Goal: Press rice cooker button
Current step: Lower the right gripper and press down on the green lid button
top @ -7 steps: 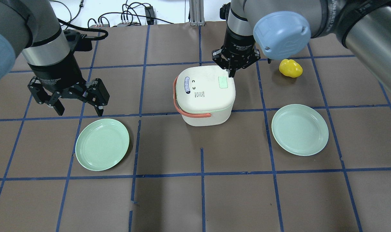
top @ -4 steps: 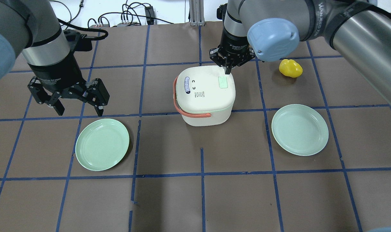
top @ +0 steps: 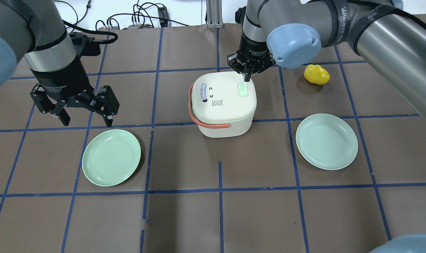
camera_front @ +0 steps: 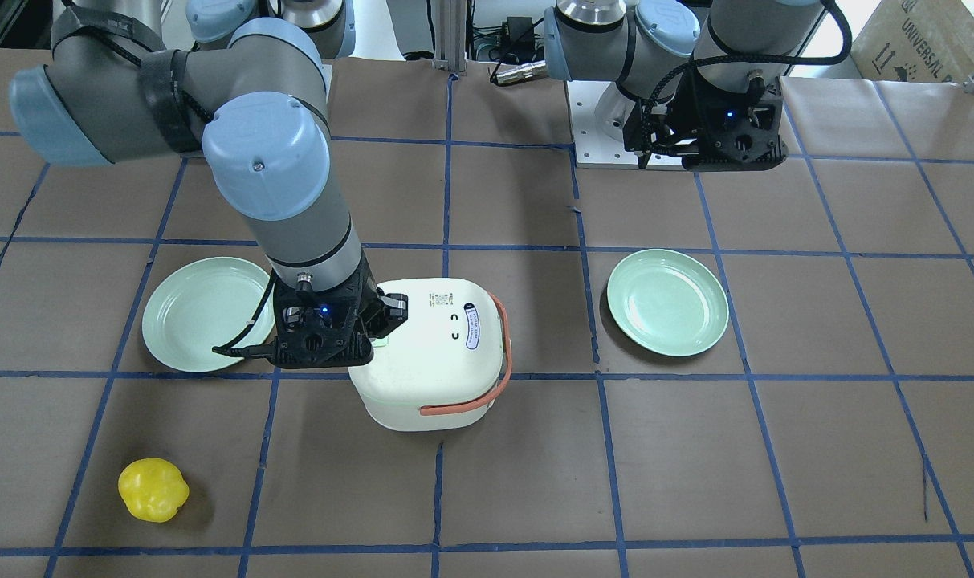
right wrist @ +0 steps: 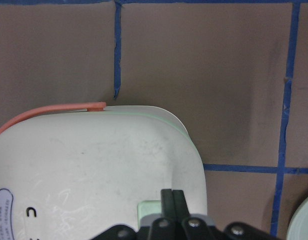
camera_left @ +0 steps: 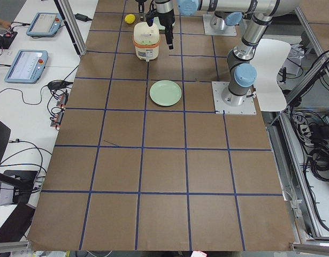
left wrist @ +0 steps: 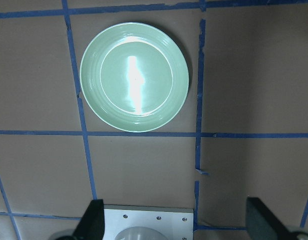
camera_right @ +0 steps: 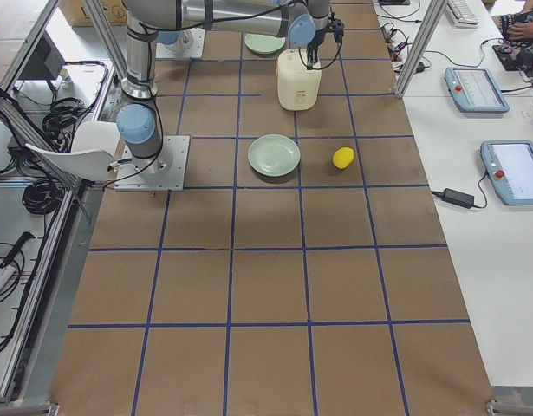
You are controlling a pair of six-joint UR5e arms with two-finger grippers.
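Observation:
The white rice cooker [top: 222, 105] with an orange handle [top: 213, 125] stands mid-table. Its pale green button [top: 242, 90] is on the lid's far right part. My right gripper [top: 247, 78] is shut, empty, pointing down, with its tips at the button's far edge. I cannot tell whether they touch it. In the right wrist view the closed fingertips [right wrist: 172, 199] sit beside the button [right wrist: 148, 209]. In the front view the right gripper [camera_front: 378, 333] covers the button. My left gripper [top: 87, 121] is open and empty, left of the cooker.
A green plate [top: 111, 157] lies below the left gripper and also shows in the left wrist view [left wrist: 134, 76]. A second green plate [top: 327, 141] lies right of the cooker. A yellow object [top: 316, 74] lies at the far right.
My right gripper has moved slightly left and toward the far edge of the lid, and has closed. The left arm and the cooker have not moved.

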